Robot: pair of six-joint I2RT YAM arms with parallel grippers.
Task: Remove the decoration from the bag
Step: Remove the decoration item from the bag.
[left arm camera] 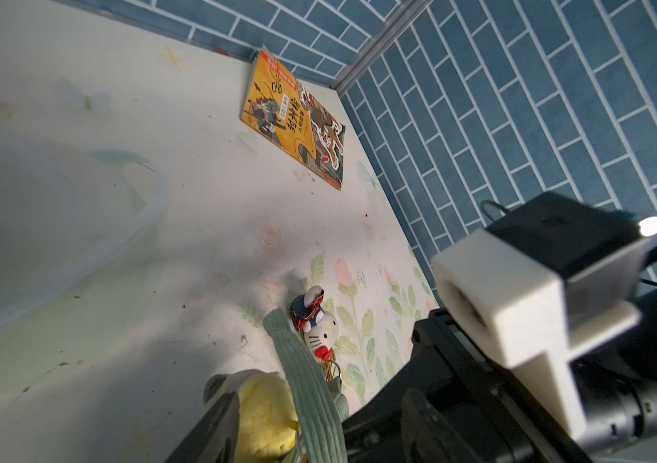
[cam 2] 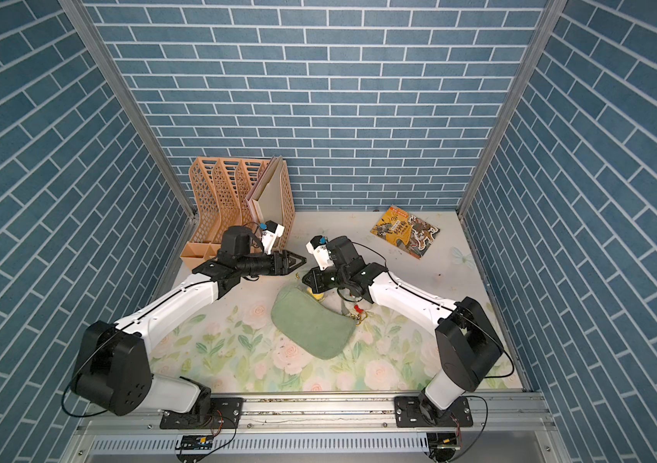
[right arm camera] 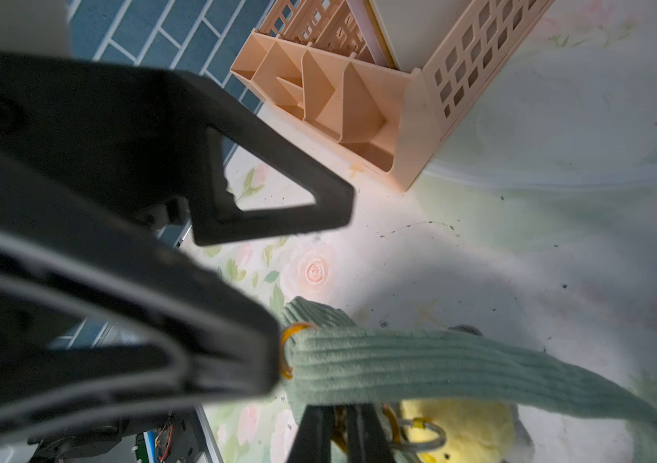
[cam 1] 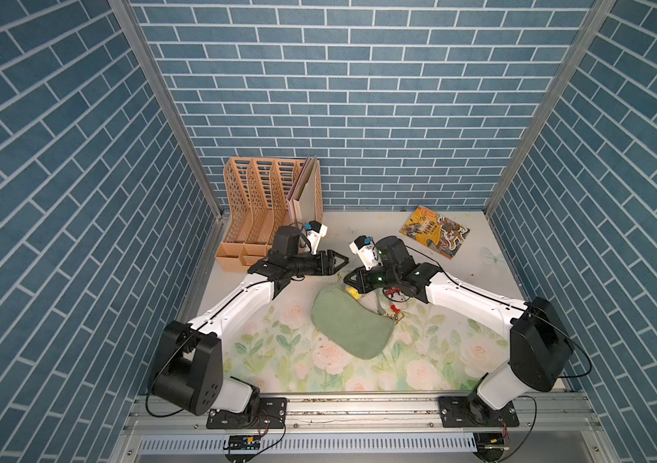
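The left wrist view shows what the top views barely do: the decoration [left arm camera: 319, 326], a small white cat charm with a red bow, lying on the counter [left arm camera: 118, 240] beside the bag's green strap [left arm camera: 311, 385], near its far right end. In both top views only a red speck marks it [cam 1: 394, 308]. A yellow plush [left arm camera: 263, 417] sits by the strap too, so there are two charms.

The bag [cam 1: 349, 324] lies mid-counter on the floral cover. The right claw [right arm camera: 337, 421] is pinched shut on the gold clasp hardware at the strap's end, seen close in the right wrist view. The left claw [cam 1: 341, 262] hangs with jaws parted, gripping nothing, just beside the strap end.

One book [cam 1: 435, 231] lies at the back right; one peach file rack [cam 1: 271, 212] with four slots stands back left. Blue brick-patterned walls [cam 1: 359, 100] close in three sides.
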